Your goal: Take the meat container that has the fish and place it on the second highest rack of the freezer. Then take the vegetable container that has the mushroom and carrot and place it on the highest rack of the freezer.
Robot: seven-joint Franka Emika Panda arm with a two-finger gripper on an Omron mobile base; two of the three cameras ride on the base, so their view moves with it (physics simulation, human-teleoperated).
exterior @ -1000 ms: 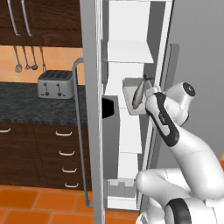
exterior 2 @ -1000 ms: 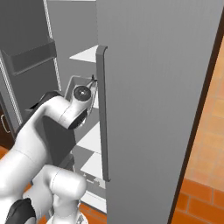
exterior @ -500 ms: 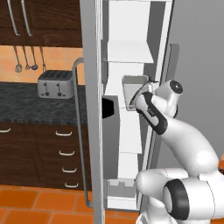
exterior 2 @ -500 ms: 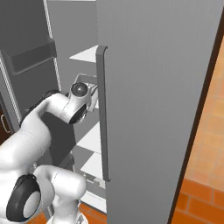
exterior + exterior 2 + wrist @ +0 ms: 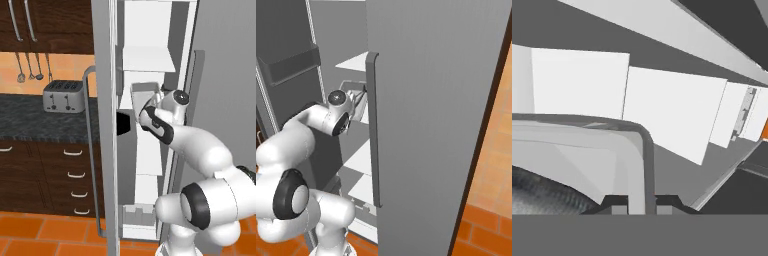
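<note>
My gripper [image 5: 642, 202] is shut on the rim of the grey meat container [image 5: 637, 150], and the silvery fish [image 5: 542, 197] lies inside it at the lower left. In the left base view the meat container [image 5: 143, 95] hangs inside the open freezer [image 5: 150, 25], just below the highest rack [image 5: 148, 60]. From the right side, the meat container [image 5: 355, 94] sits at the height of the second highest rack [image 5: 363, 117], under the highest rack [image 5: 353, 61]. I cannot tell whether it touches the shelf. The vegetable container, mushroom and carrot are out of view.
The open freezer door [image 5: 102, 150] with its handle [image 5: 90, 150] and black dispenser panel [image 5: 125, 122] stands left of the arm. The closed fridge door [image 5: 431, 100] with its handle [image 5: 373, 130] is on the right. A toaster [image 5: 62, 95] sits on the dark counter [image 5: 30, 117].
The arm has pushed the meat container further into the freezer and slightly up, and the tray has come more level. The base has not moved.
</note>
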